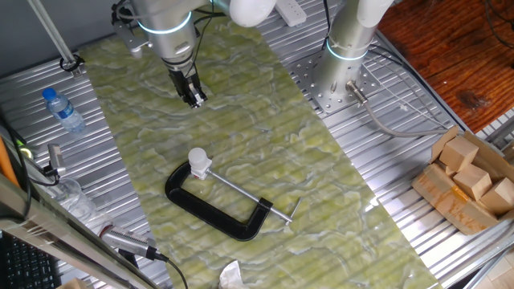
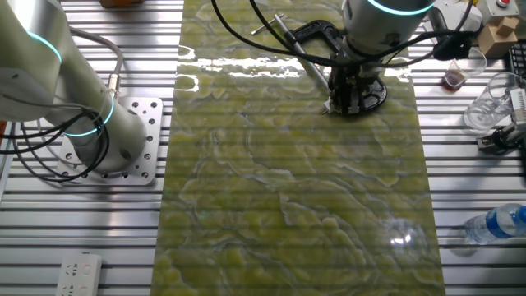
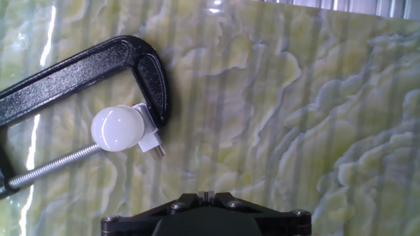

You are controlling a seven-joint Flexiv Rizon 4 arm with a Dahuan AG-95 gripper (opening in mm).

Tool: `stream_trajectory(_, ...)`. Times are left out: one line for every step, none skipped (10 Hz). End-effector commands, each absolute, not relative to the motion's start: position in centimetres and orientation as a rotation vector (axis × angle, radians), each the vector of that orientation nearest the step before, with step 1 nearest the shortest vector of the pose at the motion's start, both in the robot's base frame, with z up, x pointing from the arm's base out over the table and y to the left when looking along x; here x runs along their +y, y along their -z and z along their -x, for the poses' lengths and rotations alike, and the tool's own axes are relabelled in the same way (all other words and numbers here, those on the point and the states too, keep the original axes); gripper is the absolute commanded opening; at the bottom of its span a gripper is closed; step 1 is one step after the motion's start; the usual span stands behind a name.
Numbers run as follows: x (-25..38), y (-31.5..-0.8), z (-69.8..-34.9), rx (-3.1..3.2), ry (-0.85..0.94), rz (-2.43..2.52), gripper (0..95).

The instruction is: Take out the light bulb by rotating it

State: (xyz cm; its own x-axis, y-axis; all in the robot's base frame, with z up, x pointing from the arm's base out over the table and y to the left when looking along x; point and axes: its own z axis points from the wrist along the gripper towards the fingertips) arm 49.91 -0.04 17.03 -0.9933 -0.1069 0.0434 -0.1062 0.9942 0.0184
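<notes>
Nearest the hand camera, the closed black fingers of the gripper (image 3: 207, 213) show, tips together; in one fixed view its fingers (image 1: 195, 98) look close together with nothing between them. The gripper hangs over the green marbled mat (image 3: 282, 118), well apart from its target and holding nothing. Further on, the light bulb (image 3: 118, 128) sits in the white socket fitting (image 3: 151, 134), which is held in the black C-clamp (image 3: 85, 65) between the frame's pad and the threaded screw (image 3: 52, 164). The main risk, as I judge it, lies in the approach: if the fingers stay closed, they would knock the round glass instead of straddling it. A pinch too low would catch the fitting (bulb and socket are both white), so turning would loosen nothing. The clamp lies loose on the mat, and twisting could drag it round.
</notes>
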Motion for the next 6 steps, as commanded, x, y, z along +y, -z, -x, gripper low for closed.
stream_trajectory(-0.02, -17.03, -49.98, -3.095, 0.032, -0.139, 0.0)
stream_trajectory(-0.02, -17.03, -49.98, -3.099, 0.033, -0.134, 0.0)
stream_trajectory(-0.02, -17.03, -49.98, -3.100, 0.035, -0.129, 0.0)
stream_trajectory(-0.02, -17.03, -49.98, -3.102, 0.037, -0.135, 0.0)
stream_trajectory(-0.02, -17.03, -49.98, -3.107, 0.040, -0.132, 0.0)
stream_trajectory(-0.02, -17.03, -49.98, -3.107, 0.045, -0.141, 0.0)
